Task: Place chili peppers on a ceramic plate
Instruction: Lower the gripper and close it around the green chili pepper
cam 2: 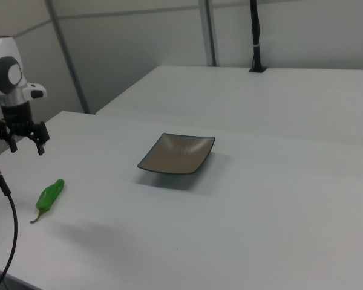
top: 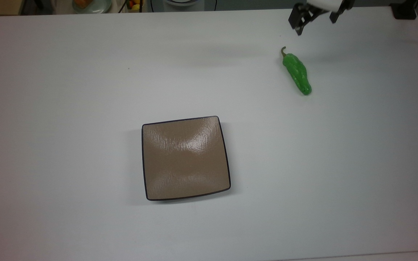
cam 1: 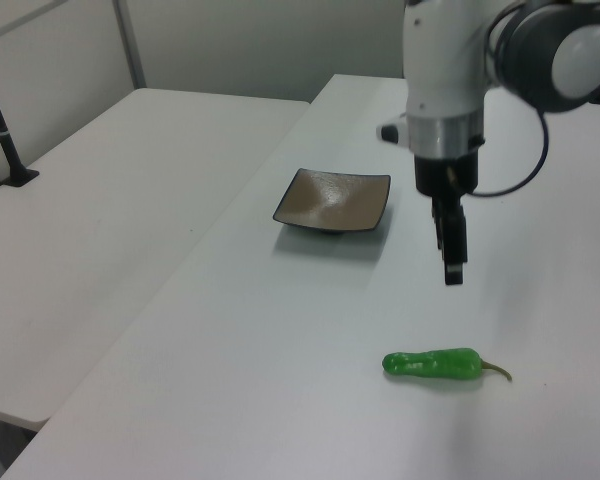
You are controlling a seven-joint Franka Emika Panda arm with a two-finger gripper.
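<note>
Gripper (cam 2: 24,144) above worktop, fingers apart, empty. Glossy wrinkled green chili pepper (top: 296,73): likely light, slippery; grasp mid-body. Square tan ceramic plate (top: 185,158) well apart.

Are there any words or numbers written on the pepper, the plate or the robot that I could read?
None: there is no writing to read.
The chili pepper is plain green.
The ceramic plate is plain tan with a dark rim.
The gripper and its white arm show no label or number.
The table bears no marks.
</note>
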